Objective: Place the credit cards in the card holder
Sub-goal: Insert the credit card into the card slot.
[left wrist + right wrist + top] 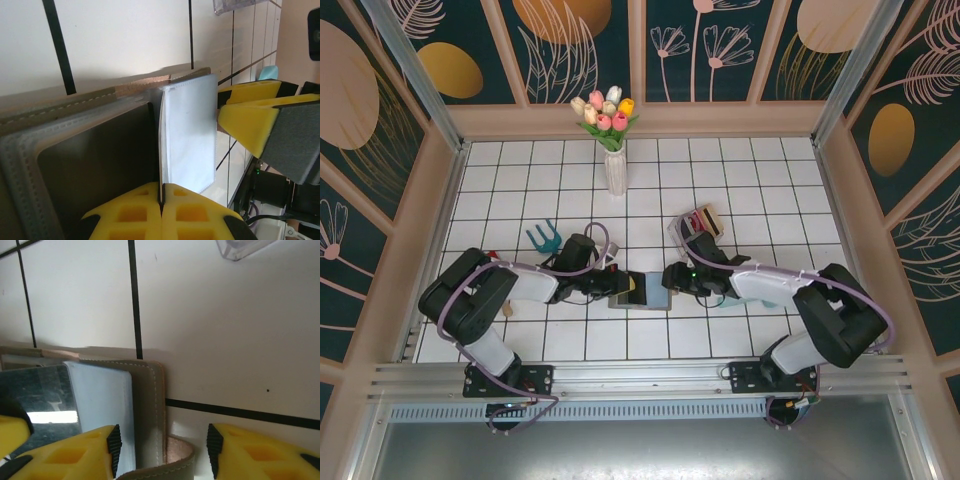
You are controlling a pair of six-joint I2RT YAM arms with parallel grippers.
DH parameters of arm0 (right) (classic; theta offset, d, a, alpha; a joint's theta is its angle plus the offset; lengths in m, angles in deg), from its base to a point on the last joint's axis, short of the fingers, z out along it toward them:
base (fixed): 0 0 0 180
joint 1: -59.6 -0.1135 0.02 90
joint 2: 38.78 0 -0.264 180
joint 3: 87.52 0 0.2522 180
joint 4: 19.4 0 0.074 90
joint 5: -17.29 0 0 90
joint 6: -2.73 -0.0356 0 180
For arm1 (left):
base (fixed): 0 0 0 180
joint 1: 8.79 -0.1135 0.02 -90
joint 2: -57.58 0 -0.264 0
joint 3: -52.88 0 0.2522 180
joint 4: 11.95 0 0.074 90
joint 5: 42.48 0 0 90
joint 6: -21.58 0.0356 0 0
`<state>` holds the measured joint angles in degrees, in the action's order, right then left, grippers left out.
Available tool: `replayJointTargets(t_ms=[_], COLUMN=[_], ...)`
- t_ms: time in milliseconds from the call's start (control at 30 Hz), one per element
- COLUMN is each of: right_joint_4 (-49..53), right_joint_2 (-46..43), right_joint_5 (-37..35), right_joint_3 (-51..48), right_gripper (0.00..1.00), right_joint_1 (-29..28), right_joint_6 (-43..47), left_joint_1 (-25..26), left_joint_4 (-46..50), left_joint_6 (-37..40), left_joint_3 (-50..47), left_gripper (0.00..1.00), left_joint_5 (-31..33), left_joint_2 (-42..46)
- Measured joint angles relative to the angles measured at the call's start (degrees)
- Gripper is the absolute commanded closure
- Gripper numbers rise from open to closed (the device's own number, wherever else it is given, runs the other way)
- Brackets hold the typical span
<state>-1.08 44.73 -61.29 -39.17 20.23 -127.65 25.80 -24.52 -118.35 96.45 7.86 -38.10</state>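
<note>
Seen from above, the card holder (642,293) lies open on the white tiled table (770,200), just beyond the arm bases, with a gripper at each side.

The left gripper (612,287) is at the holder's 9 o'clock. In its wrist view the yellow fingers (135,220) are pressed together with no gap. The edge of a pale, clear sleeve of the holder runs down into the seam between them. The gripper is pinched on that leaf, which stands up from the darker page beside it.

The right gripper (670,277) sits at the holder's 3 o'clock. Its jaws stand partly apart, straddling the holder's stitched grey edge and curled clasp tab, and a little space shows at each pad. From the left wrist, its fingertips reach the sleeve's free edge, though contact cannot be told.

Farther off, at the holder's 1 o'clock, the credit cards (705,218) stand in a clear rack (690,228). Farthest, at 12 o'clock, is a vase of tulips (615,170).
</note>
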Motion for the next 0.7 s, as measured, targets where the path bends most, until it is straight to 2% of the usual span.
replayJointTargets(t_ms=[200,533,700], right_joint_4=[0.02,-0.13,-0.17], right_joint_2=[1.14,1.79,1.84], right_joint_5=[-0.81,-0.83,-0.81], right_joint_3=[0.11,0.63,0.63], right_gripper=[0.78,0.95,0.96], right_joint_1=[0.0,0.0,0.0], right_joint_6=[0.7,0.96,1.05], left_joint_1=[0.59,1.77,1.86], left_joint_4=[-2.58,-6.49,-7.37], left_joint_6=[-1.49,-5.2,-7.04], left_joint_3=[0.0,0.92,0.92], left_gripper=[0.95,0.94,0.92], left_joint_5=[-0.63,-1.92,-2.1], left_joint_2=[-1.4,-4.33,-4.79])
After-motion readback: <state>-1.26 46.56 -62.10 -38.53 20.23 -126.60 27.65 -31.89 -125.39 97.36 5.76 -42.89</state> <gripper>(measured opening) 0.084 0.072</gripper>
